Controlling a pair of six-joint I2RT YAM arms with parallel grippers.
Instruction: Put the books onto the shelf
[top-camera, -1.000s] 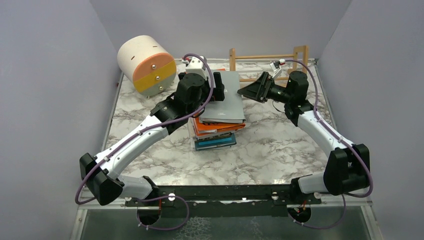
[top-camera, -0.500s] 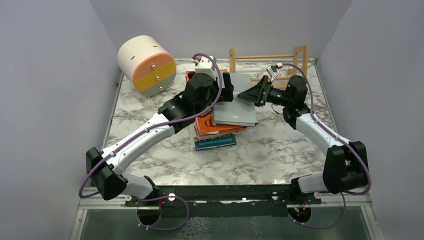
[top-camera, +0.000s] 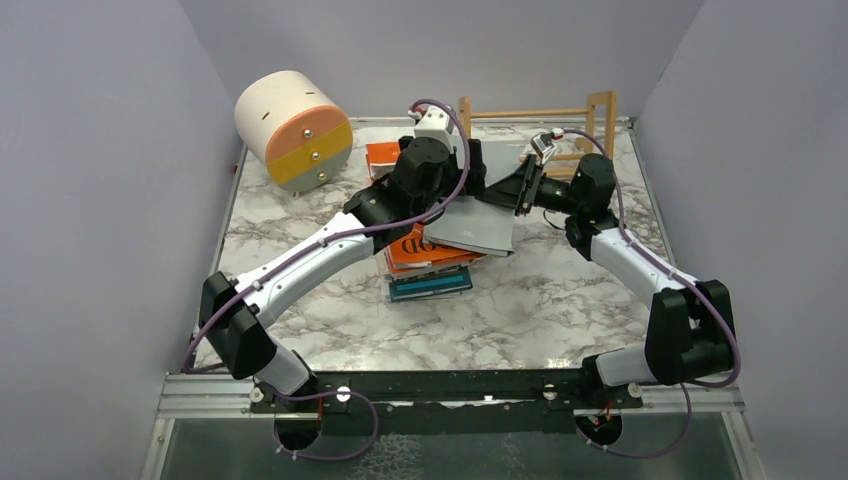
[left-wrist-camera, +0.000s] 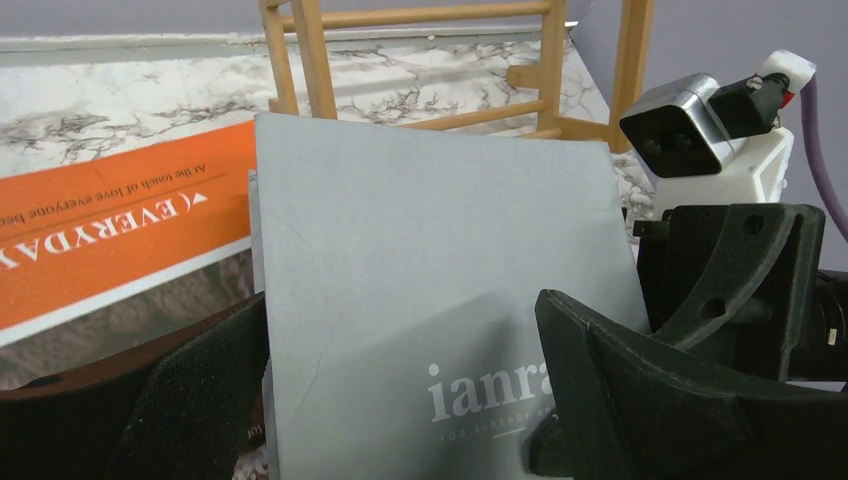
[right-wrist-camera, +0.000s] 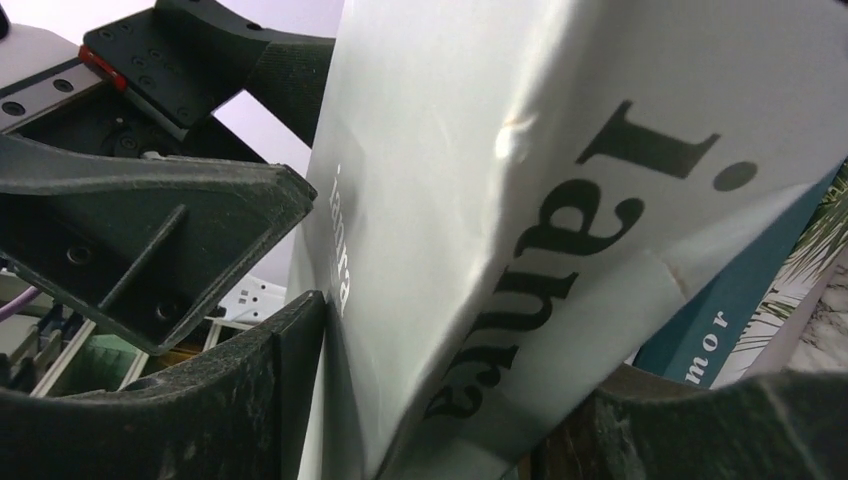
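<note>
Your wide-open left pincer has pushed the grey book rightward partly off the stack — your right pincer narrows around it, firm grip or not I cannot tell

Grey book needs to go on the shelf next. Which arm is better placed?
Right, probably. The right hand straddles the grey book's edge on the side toward the shelf; the left hand sits open across the cover.
</note>
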